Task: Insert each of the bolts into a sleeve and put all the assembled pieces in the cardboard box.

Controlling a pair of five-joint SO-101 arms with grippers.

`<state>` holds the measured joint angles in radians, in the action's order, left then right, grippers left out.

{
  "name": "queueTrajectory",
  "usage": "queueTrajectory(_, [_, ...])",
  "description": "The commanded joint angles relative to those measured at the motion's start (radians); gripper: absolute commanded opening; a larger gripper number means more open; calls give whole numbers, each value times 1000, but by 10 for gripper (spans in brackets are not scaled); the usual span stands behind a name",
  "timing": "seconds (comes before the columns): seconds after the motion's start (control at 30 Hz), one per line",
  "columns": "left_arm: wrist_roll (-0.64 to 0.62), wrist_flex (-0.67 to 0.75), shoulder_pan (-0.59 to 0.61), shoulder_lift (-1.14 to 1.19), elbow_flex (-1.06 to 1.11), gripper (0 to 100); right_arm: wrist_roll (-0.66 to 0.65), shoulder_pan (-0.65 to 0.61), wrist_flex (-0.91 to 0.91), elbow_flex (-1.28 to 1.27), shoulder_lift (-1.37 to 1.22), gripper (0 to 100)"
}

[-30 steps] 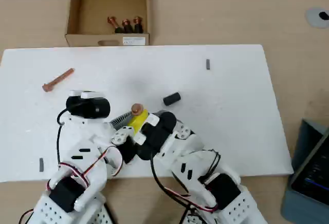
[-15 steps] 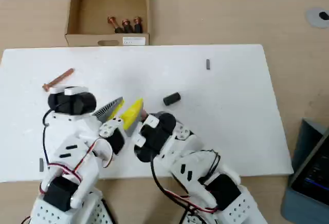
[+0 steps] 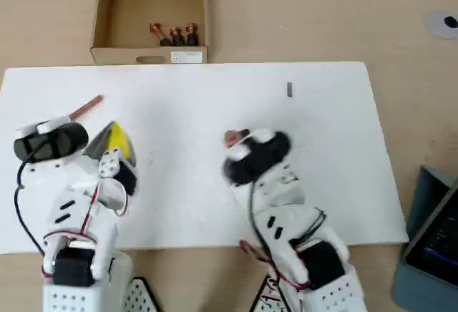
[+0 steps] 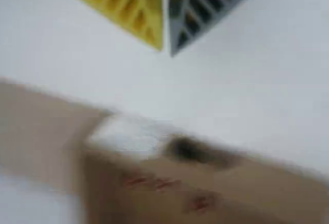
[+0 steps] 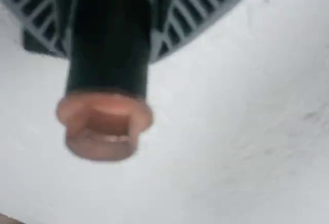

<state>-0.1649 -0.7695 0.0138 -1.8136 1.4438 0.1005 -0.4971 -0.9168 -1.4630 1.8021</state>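
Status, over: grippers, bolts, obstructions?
Left gripper shut, empty. Right gripper shut on sleeved bolt. Loose bolt on mat; three assemblies in cardboard box. Nothing seen blocking.

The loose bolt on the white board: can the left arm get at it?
Probably yes: the bolt lies bare close beside the left tool, nothing between them, though its jaws are shut.

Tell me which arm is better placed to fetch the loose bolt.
Left. Its gripper is empty and close to the bolt; the right gripper is farther off and holds an assembled piece.
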Motion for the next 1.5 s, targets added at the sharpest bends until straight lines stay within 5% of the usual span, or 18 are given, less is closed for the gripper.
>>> queueTrajectory(0.0, [109,-2,115,-7,95,2,84,45,-61,168,53,9])
queueTrajectory(0.17, [207,-2,173,-8,227,2,127,45,-84,357,-133,9])
queueTrajectory(0.5, [198,-84,147,-2,250,3,204,42,-54,849,-777,9])
queueTrajectory(0.87, [44,-135,140,-8,249,4,186,45,137,1354,-1484,9])
queueTrajectory(1.47, [48,-135,138,-8,247,4,-296,42,258,2335,-2517,9])
